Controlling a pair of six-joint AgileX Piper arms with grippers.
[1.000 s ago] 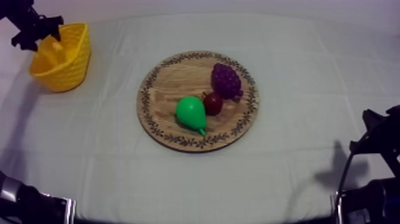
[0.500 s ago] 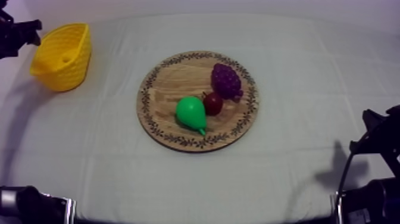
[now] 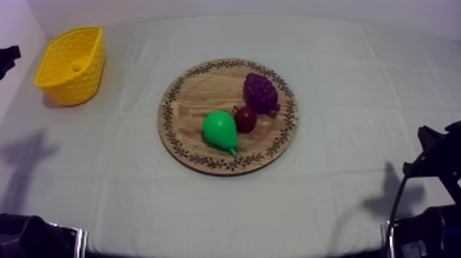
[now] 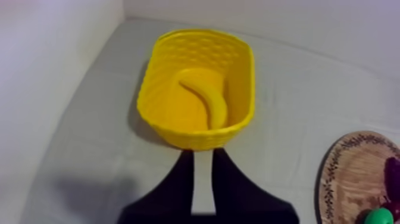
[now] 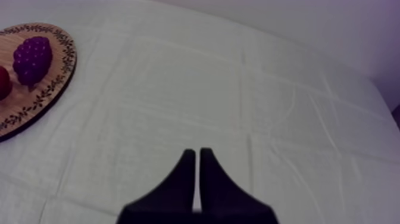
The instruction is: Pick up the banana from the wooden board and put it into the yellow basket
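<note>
Three fruits: pear (image 3: 219, 129), small red fruit (image 3: 245, 119), grapes (image 3: 261, 92) on board (image 3: 185, 96).
Basket (image 3: 72, 86): upper left, banana (image 4: 211, 104) inside.
Surface (image 3: 343, 82): grey-white, creased; pale wall (image 3: 206, 7) behind.
Left fingers (image 4: 178, 179): nearly closed.
Right fingers (image 5: 184, 173): clenched.

The basket (image 4: 196, 128) is bright yellow all over, its walls moulded in a woven lattice pattern, and the banana (image 4: 209, 101) lying in it is a close-matching yellow. The round board (image 3: 185, 103) is mid-brown wood with visible grain, and a band of dark leafy vine runs round its rim. On it the pear (image 3: 219, 130) is vivid green, the small red fruit (image 3: 245, 119) dark red, the grapes (image 3: 261, 92) deep purple. The cloth (image 3: 343, 82) on the bench is plain grey-white. The left hand (image 4: 203, 152) and the right hand (image 5: 197, 152) are both black.
</note>
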